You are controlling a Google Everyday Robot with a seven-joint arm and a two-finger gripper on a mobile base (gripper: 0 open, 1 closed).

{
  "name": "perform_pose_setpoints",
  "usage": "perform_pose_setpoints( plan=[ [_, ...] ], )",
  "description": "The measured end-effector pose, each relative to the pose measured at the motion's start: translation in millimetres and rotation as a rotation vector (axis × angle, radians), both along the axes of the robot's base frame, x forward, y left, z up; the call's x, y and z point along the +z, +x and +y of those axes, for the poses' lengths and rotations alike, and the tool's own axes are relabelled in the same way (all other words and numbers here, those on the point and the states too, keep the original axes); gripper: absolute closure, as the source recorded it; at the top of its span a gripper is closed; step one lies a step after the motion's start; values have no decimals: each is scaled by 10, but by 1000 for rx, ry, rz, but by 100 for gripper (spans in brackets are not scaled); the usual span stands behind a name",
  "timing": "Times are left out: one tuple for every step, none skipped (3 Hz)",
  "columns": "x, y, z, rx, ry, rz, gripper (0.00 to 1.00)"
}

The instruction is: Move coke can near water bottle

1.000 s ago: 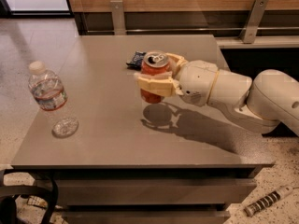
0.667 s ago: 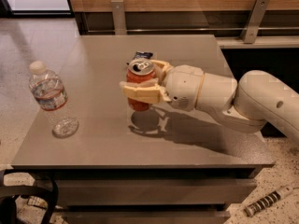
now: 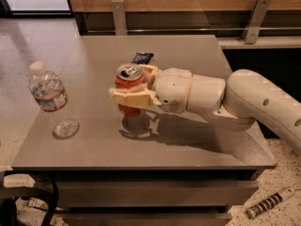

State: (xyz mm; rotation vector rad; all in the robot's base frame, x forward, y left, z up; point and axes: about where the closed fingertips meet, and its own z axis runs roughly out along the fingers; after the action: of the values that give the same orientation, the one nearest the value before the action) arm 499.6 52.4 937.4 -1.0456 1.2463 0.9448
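The coke can (image 3: 128, 84) is orange-red with a silver top and stands upright between my fingers, just above the middle of the grey table (image 3: 197, 51). My gripper (image 3: 133, 85) is shut on it, reaching in from the right on a white arm. The water bottle (image 3: 48, 98) is clear with a white cap and a red-and-white label. It stands near the table's left edge, well to the left of the can.
A flat dark blue snack packet (image 3: 142, 57) lies on the table behind the can. Metal railing posts (image 3: 118, 14) and a wood wall run behind the table. A striped object (image 3: 268, 204) lies on the floor at lower right.
My gripper has carried the coke can leftward, closer to the water bottle. The bottle and the snack packet have not moved.
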Motion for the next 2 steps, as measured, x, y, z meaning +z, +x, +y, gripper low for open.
perform_pose_setpoints(
  plan=[
    [-67,-59,71,9,-18,36,100],
    [-164,-147,264,35,-31,66,100]
  ],
)
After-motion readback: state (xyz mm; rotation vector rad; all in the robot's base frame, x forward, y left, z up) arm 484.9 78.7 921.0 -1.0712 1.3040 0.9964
